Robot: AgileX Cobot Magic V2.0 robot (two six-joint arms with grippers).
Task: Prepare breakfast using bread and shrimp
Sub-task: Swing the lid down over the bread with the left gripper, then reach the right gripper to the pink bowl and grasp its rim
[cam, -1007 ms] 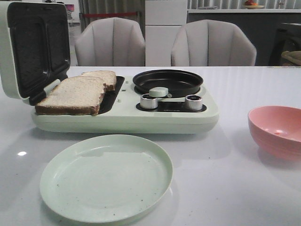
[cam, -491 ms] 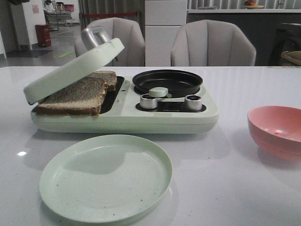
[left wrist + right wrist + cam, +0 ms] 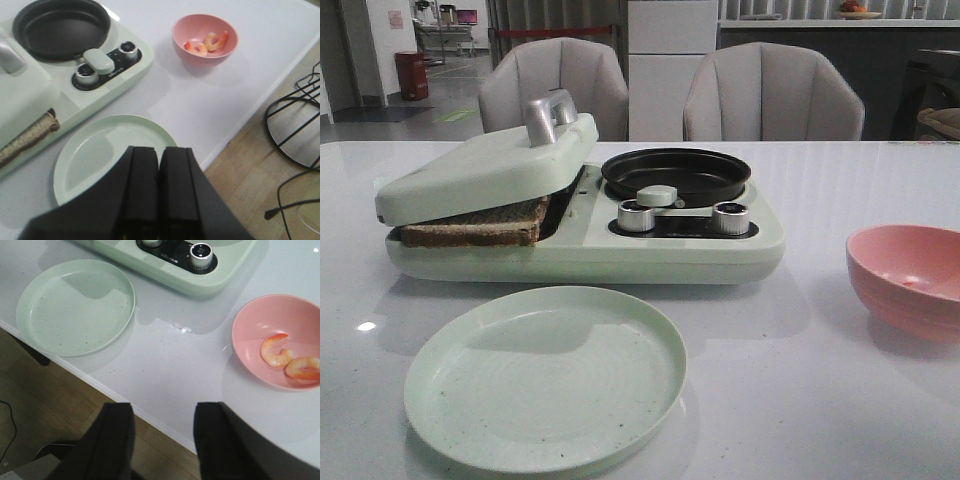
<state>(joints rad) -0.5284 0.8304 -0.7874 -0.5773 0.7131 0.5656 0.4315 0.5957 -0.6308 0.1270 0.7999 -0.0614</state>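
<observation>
The bread (image 3: 470, 233) lies in the pale green sandwich maker (image 3: 620, 250), its crust edge showing under the lowered lid (image 3: 485, 170); the crust also shows in the left wrist view (image 3: 27, 140). The shrimp (image 3: 287, 360) lie in the pink bowl (image 3: 260, 325), also seen in the left wrist view (image 3: 207, 42). My left gripper (image 3: 160, 150) is shut and empty above the plate's near edge. My right gripper (image 3: 164, 410) is open and empty above the table's front edge. Neither gripper shows in the front view.
A pale green plate (image 3: 546, 375) lies in front of the sandwich maker. A black round pan (image 3: 676, 173) and two knobs (image 3: 636, 215) sit on its right half. The pink bowl (image 3: 908, 280) stands at the right. Two chairs stand behind the table.
The sandwich maker's lid has swung down from upright to rest on the bread.
</observation>
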